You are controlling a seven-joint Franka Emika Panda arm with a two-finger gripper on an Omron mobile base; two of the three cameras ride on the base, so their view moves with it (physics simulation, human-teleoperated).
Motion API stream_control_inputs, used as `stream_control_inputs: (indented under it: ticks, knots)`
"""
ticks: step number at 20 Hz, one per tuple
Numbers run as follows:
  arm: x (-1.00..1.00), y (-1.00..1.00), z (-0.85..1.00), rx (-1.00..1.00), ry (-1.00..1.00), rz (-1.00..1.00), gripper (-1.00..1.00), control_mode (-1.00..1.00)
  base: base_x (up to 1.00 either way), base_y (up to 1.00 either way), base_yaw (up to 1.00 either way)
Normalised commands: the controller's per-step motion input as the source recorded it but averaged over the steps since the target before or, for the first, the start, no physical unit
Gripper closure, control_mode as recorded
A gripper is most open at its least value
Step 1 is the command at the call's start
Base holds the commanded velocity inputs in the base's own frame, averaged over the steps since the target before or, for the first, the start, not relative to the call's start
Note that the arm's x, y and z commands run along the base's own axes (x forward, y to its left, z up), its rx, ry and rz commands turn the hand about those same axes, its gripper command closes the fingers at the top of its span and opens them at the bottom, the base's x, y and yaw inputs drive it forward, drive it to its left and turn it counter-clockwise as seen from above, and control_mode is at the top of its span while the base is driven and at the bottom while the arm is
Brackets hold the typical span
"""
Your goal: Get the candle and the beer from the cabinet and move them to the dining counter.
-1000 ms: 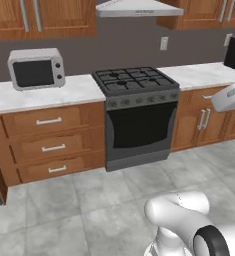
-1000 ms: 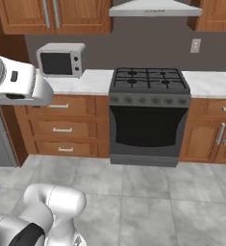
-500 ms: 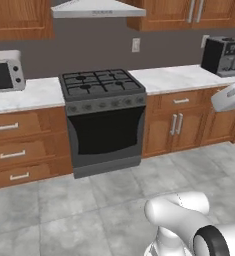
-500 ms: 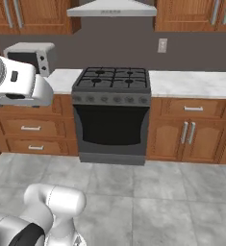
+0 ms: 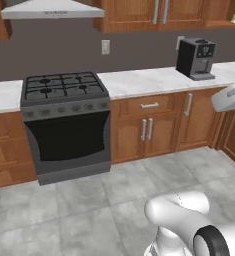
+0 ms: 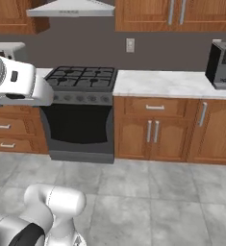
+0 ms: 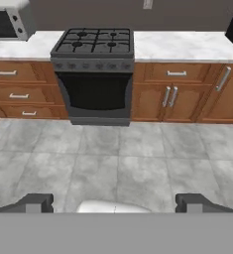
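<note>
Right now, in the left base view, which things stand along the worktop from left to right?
Stove → wall socket above the marble worktop → coffee machine.

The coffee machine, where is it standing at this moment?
The coffee machine stands on the marble worktop at the upper right of the left base view, to the right of the stove, below the wooden wall cabinets.
</note>
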Motion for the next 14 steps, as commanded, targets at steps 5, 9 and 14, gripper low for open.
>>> stream_control_inputs:
  ticks: [5, 9, 14]
  knots:
    - [0.0, 0.0, 0.0, 0.0, 0.0, 0.0, -1.0, 1.0, 0.23, -1.0, 0.03]
    - [0.0, 0.0, 0.0, 0.0, 0.0, 0.0, -1.0, 1.0, 0.74, -1.0, 0.03]
    - [0.0, 0.0, 0.0, 0.0, 0.0, 0.0, -1.0, 1.0, 0.78, -0.97, 0.02]
